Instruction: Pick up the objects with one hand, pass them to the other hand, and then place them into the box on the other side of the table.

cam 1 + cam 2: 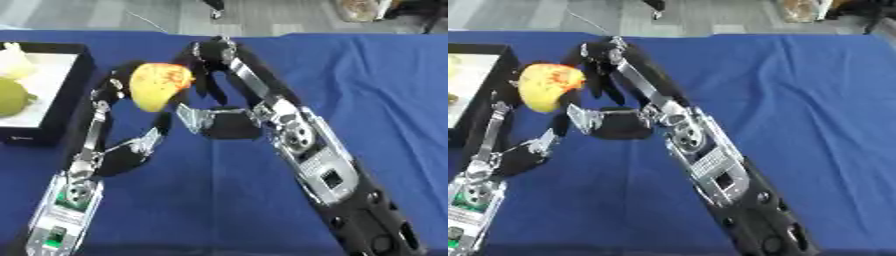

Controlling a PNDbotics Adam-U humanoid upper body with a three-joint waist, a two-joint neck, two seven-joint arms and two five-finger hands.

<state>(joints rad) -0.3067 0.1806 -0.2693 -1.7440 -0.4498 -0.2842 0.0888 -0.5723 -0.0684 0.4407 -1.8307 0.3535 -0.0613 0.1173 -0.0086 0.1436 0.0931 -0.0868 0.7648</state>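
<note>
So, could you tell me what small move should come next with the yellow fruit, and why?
Probably the left hand should close on it. The fruit hangs above the blue table with both hands at it, and the left hand, nearer the box, is still open.

The side of the yellow, red-speckled fruit (159, 85) facing the left hand (112, 90) is hidden, so contact there cannot be judged. The fingers (203, 67) of the right hand (213, 57) are partly covered behind the fruit. Left of the fruit, the black box (77, 80) is cut off by the picture's edge; a green round thing (13, 97) and a pale thing (16, 60) inside it are only partly seen and cannot be identified.
</note>
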